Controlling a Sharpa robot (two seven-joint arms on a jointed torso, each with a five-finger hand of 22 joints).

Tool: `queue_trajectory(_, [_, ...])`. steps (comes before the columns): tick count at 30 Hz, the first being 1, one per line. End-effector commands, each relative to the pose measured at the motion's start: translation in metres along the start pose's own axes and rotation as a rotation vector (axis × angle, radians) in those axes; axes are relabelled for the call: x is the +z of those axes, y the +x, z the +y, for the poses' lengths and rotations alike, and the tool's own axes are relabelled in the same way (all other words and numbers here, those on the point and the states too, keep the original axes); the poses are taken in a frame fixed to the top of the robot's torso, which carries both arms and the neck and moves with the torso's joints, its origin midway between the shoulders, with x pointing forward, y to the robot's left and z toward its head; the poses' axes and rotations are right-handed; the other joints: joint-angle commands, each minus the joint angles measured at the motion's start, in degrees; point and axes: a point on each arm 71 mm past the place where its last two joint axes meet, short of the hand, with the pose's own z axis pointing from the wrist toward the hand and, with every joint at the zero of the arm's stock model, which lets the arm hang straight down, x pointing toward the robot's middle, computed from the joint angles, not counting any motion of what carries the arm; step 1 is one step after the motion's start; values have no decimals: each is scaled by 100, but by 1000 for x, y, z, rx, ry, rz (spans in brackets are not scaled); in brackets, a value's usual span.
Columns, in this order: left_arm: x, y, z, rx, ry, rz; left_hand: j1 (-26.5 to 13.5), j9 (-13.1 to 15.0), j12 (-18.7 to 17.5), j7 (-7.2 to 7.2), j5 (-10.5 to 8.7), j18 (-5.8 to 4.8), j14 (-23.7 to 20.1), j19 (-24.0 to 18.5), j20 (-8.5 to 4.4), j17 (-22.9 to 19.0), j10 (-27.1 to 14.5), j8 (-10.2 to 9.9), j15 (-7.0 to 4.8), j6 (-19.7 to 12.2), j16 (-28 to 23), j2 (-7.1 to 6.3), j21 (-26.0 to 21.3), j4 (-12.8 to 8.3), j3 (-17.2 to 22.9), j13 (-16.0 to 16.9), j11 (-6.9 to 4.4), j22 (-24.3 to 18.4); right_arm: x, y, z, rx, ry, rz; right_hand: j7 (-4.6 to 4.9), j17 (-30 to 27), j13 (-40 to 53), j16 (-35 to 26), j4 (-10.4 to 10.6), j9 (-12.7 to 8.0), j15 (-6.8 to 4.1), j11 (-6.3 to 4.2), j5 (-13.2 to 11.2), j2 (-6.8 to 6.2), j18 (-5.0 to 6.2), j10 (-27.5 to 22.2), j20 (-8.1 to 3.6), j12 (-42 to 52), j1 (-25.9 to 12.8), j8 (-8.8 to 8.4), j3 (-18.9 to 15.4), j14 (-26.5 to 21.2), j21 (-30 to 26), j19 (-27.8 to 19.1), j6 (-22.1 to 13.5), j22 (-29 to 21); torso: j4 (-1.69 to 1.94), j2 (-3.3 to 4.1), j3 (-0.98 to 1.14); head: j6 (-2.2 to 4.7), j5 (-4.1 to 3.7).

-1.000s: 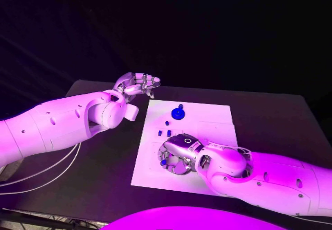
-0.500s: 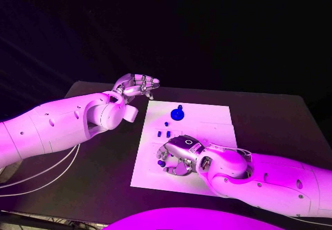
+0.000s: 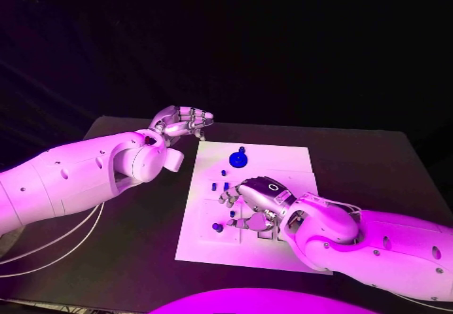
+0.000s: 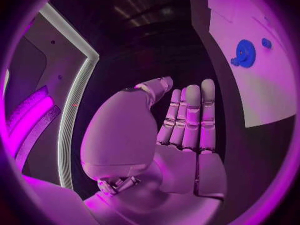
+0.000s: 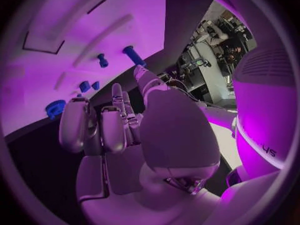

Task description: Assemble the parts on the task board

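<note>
The white task board [image 3: 283, 163] lies in the middle of the black table. A round blue part [image 3: 237, 158] sits near its far edge and also appears in the left wrist view as the round blue part [image 4: 244, 53]. Small blue parts [image 3: 222, 186] stand in a row below it. A short blue cylinder [image 3: 218, 227] stands near the board's left edge, just off my right hand's fingertips. My right hand [image 3: 254, 204] hovers over the board's middle with nothing in it, as the right hand [image 5: 119, 125] shows. My left hand [image 3: 182, 121] hangs empty beyond the board's far left corner.
Recessed outlines [image 3: 294, 175] mark the board's right half. The black table [image 3: 368, 163] reaches out on both sides of the board. My right forearm [image 3: 378, 242] covers the board's near right corner.
My right hand has lifted off the short blue cylinder and shifted toward the board's middle, leaving the cylinder uncovered. My left hand has barely moved.
</note>
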Motion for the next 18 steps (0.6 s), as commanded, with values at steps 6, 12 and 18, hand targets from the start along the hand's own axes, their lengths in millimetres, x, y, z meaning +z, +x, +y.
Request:
queue_trajectory(6, [-2,0,-1,0,8,19,-35,7,21,2,-10,82,-47,-6,43,-9,-60,23,14,-42,28,32,-19,-9,-39,-6,0,-5,-30,-38,-42,200,209,-6,29,530,242,240,264,41,-35,-101,47,-35,-75,937,-46,616,-51,164,-22,184,619,271,270,503,-6,-13,-15,60,-279])
queue_trajectory(12, [-5,-3,-2,1,18,17,-39,8,25,3,-11,81,-52,-8,45,-11,-69,26,16,-48,29,26,-22,-7,-45,-7,2,-7,-70,-54,-84,273,428,50,-194,794,1758,393,751,322,-253,-354,270,-62,-170,1376,-242,2322,-345,768,-764,231,1044,406,161,873,-35,-35,-33,43,-556])
queue_trajectory(18, [-8,-2,-2,-2,24,25,-45,7,30,4,-12,81,-59,-12,46,-13,-78,27,18,-57,28,19,-26,-4,-51,-8,3,-8,-104,-56,-104,270,559,89,-275,1589,6783,716,790,729,-290,-398,259,317,-271,2066,-278,6552,-438,1490,-1367,368,1474,559,47,1231,-50,-51,-36,22,-713])
